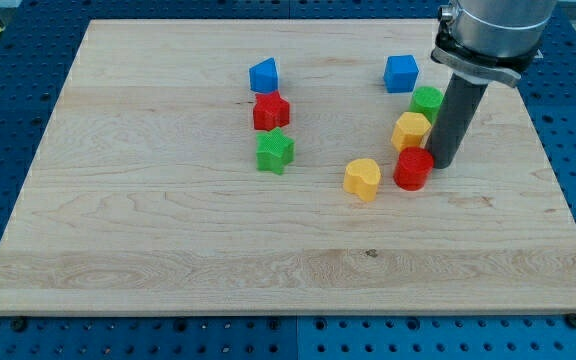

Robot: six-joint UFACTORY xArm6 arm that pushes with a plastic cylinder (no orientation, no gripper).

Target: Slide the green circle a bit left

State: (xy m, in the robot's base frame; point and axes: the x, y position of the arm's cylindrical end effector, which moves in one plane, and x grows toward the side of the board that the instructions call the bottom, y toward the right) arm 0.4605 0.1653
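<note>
Green circle [427, 100], small, rigid and light, should slide readily on the wooden board [168, 240]; contact belongs on its right side. No gripper exists; my tip [442, 163] is set beside the red cylinder [413, 169].

My tip [442, 163] stands upright at the view's right.

- arm's end housing [495, 22] showing as a silver-grey metal cylinder, top cut off by the view's top
- black clamp ring [480, 62] wrapping its lower edge, small lug sticking out at the view's left
- straight dark grey rod hanging below, ending in my tip [441, 163]
</note>
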